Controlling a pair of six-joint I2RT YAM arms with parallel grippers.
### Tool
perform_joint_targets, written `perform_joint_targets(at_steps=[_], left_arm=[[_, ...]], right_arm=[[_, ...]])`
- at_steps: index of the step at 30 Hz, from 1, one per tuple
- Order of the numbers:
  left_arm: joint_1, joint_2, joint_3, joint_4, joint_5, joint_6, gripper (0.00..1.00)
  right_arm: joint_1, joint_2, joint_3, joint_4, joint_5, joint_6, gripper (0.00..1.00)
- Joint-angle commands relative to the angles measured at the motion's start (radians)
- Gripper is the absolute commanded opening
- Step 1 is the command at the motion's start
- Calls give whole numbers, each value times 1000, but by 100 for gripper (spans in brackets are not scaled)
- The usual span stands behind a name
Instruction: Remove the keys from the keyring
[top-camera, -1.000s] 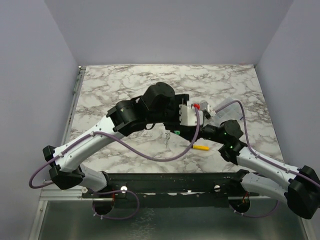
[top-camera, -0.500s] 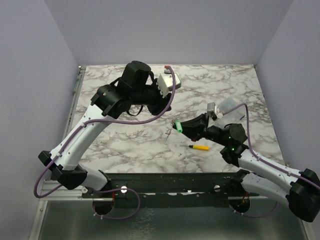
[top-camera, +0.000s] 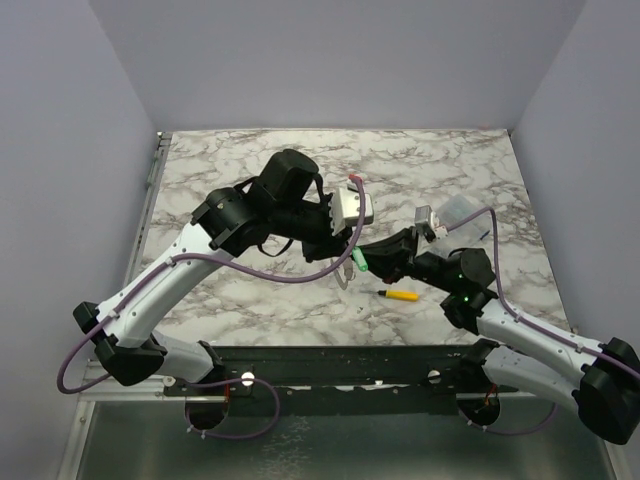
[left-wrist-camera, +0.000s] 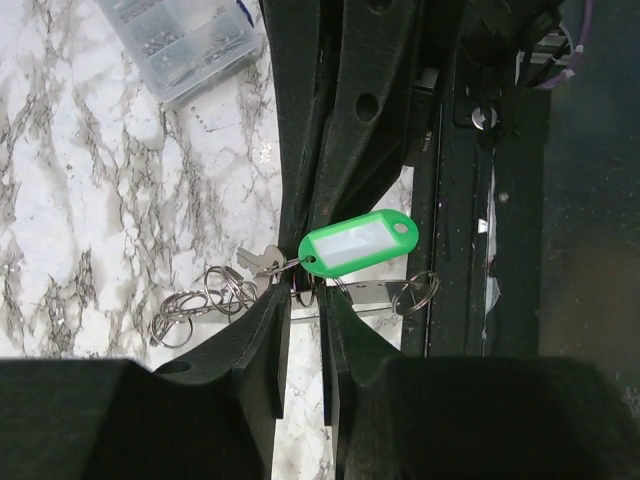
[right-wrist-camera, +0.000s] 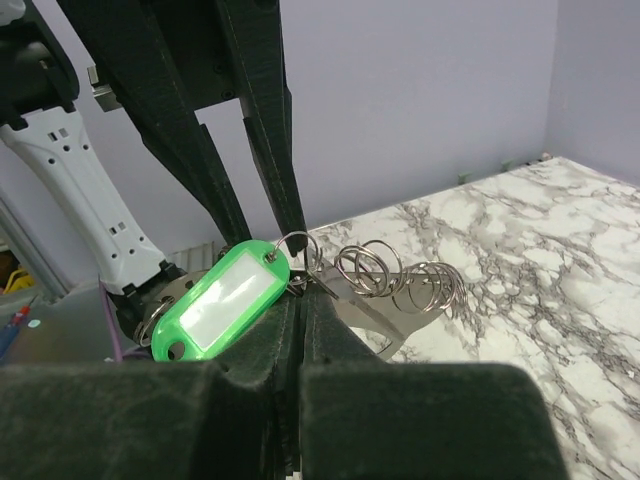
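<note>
The right gripper (right-wrist-camera: 300, 305) clamps the keyring (right-wrist-camera: 400, 275) aloft toward the desk's (top-camera: 250, 300) near edge, the left gripper (left-wrist-camera: 305, 300) standing with jaws narrowly apart by the green tag (left-wrist-camera: 358, 240), where a skewed pinch could slip off or tug the cluster loose.

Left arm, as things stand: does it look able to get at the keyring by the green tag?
Probably yes. The left gripper sits right beside the green tag, jaws slightly apart. The right gripper pinches the keyring from the opposite side, leaving that end exposed; nothing else intervenes.
</note>
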Motion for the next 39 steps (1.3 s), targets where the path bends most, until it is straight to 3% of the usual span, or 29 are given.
perform_joint_targets(at_steps=[1,7,16,19,24,27,29,32,34,39], left_arm=[[-34,-28,-30,10,35,23,24],[-34,-18,-47,31,-44,-22,30],[-37,-2,-80,71,-73,-44,30],[-37,6,-92,80,-95,-44,28],[-37,12,-100,118,-104,-62,10],[-37,-3,-120,146,-103,-62,6],[-38,-8,-125,147,-83,-51,9],[-39,-13,-138,144,-51,-34,26],[-40,-11,-147,139,-52,-31,32],[-38,18,-165,134,-77,-59,33]], right_arm=[[6,-11,15,55,7,-16,1],[5,-12,19,53,-15,-37,1],[5,-12,30,34,-33,-49,1],[6,-10,35,31,-39,-51,1],[6,-13,32,28,-48,-61,0],[6,-15,29,28,-55,-64,1],[6,-14,30,26,-58,-66,1],[6,-10,35,26,-57,-70,1],[5,-9,39,27,-54,-73,0],[5,-2,52,41,-62,-71,1]])
